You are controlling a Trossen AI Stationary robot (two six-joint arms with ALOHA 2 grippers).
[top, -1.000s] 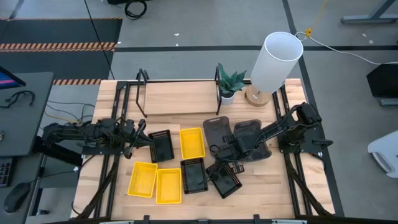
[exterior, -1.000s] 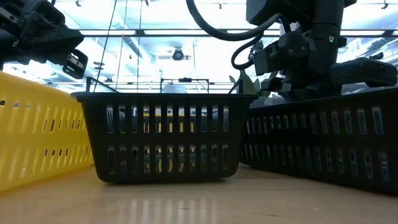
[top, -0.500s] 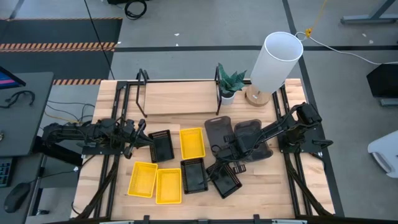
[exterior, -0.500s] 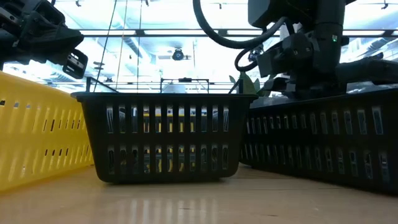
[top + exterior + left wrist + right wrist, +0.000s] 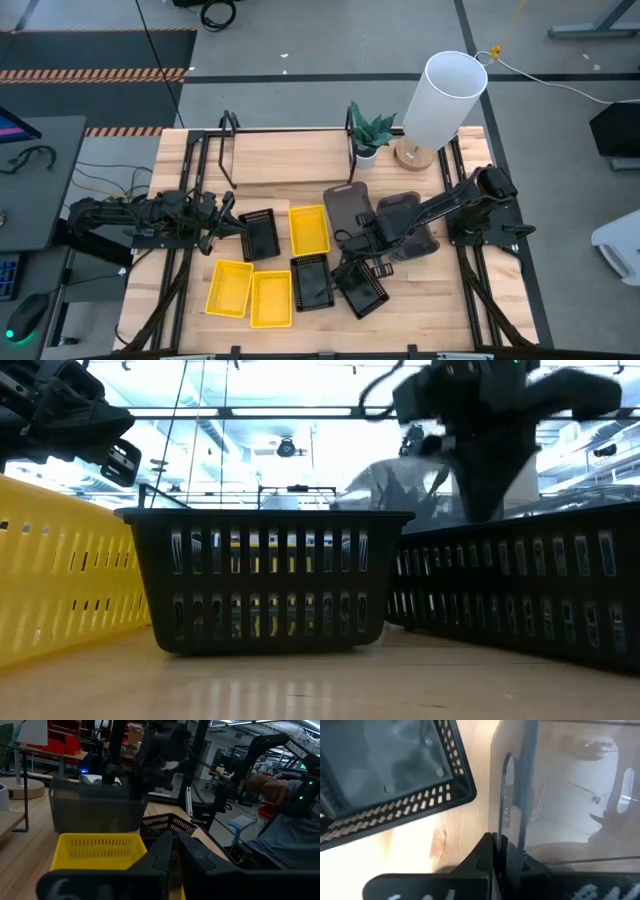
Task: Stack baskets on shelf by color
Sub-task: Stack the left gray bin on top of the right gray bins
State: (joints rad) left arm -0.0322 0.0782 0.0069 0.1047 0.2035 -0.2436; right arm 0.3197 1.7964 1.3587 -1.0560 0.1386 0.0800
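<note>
Left wrist view carries the only readable writing: the word TROSSEN in pale capitals on the right arm (image 5: 280, 750) at 2 o'clock; no basket bears a label that can be made out. A person (image 5: 295, 835) is cut off there by the frame edge. The left jaws (image 5: 175, 857) are closed to a slit, empty, above the 9 o'clock wall of a black basket (image 5: 260, 234), which their own fingers mostly hide in that view, leaving a yellow basket (image 5: 100, 851) showing beyond. The right jaws (image 5: 496, 851) are pinched tight on the thin wall of a grey basket (image 5: 349, 207), held above the table (image 5: 440, 300) near its centre, just toward 3 o'clock. From table height that grey basket is hard to make out behind a black basket's rim. The shelf (image 5: 285, 158) stands at 12 o'clock with no basket on it; the other baskets lie on the table from 6 to 3 o'clock, several cut off in the low view.
</note>
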